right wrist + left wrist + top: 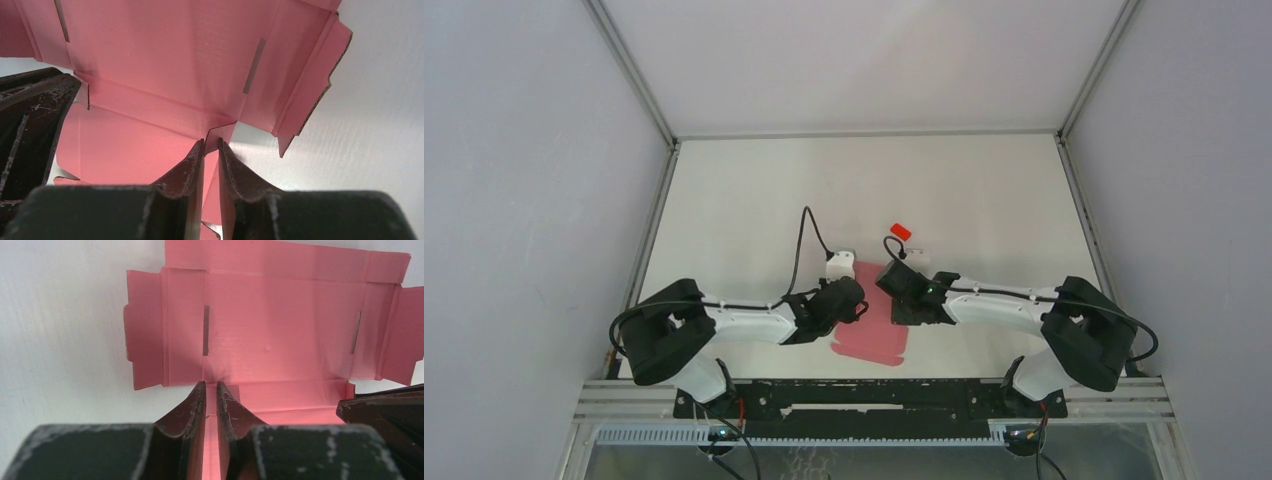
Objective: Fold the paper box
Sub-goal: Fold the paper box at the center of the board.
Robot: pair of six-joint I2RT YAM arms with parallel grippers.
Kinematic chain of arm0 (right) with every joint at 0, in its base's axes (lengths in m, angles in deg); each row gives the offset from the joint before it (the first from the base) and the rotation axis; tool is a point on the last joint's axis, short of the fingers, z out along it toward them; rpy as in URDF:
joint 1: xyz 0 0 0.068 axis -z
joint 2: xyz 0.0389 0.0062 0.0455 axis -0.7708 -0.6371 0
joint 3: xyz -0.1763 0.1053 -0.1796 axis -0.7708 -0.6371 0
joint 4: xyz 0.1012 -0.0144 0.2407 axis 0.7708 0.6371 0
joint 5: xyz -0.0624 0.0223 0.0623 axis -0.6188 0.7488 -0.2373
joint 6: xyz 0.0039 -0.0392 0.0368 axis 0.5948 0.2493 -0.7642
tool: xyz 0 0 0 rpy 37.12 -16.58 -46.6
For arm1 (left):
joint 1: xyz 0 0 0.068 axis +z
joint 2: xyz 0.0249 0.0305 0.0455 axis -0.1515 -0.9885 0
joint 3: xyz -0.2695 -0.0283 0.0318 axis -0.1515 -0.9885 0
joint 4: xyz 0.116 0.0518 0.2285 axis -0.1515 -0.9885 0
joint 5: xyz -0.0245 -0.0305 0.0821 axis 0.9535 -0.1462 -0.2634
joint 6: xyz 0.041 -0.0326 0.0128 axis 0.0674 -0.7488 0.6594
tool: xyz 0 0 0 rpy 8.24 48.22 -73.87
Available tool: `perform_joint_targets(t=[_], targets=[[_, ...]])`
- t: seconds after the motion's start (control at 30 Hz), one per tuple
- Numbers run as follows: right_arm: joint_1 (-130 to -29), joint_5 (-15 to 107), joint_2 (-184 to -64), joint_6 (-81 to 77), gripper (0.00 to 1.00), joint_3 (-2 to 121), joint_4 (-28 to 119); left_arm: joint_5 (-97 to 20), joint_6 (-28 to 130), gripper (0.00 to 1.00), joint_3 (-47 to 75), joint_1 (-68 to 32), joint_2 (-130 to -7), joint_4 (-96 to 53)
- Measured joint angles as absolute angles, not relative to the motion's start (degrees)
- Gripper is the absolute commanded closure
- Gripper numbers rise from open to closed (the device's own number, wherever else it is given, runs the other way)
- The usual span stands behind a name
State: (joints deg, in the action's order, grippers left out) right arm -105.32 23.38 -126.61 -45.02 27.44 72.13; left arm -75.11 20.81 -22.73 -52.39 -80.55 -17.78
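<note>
Bolted to the black rail (874,393) at the near edge, the two arms reach inward over the white table (1004,190). On the left, the left gripper (211,385) has its fingers almost together, holding nothing yet, just over a small flap at a corner of the paper box (280,315). The paper box lies mostly flat and unfolded at the near middle of the table, between the two grippers. Its slotted main panel faces up and its side flaps are spread, with those on one side lifting a little. On the right, the right gripper (211,142) clamps a narrow flap by a corner of the box, its fingers nearly together on the card. Farther back, beyond the right gripper, a small red block (901,232) sits on the table.
</note>
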Motion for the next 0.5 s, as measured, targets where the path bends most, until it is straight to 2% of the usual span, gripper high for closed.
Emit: perform_joint_targets(t=[0.5], targets=[[-105.4, 23.7, -129.4, -44.5, 0.76, 28.6, 70.9, -74.7, 20.8, 0.83, -22.2, -52.4, -82.4, -16.4]])
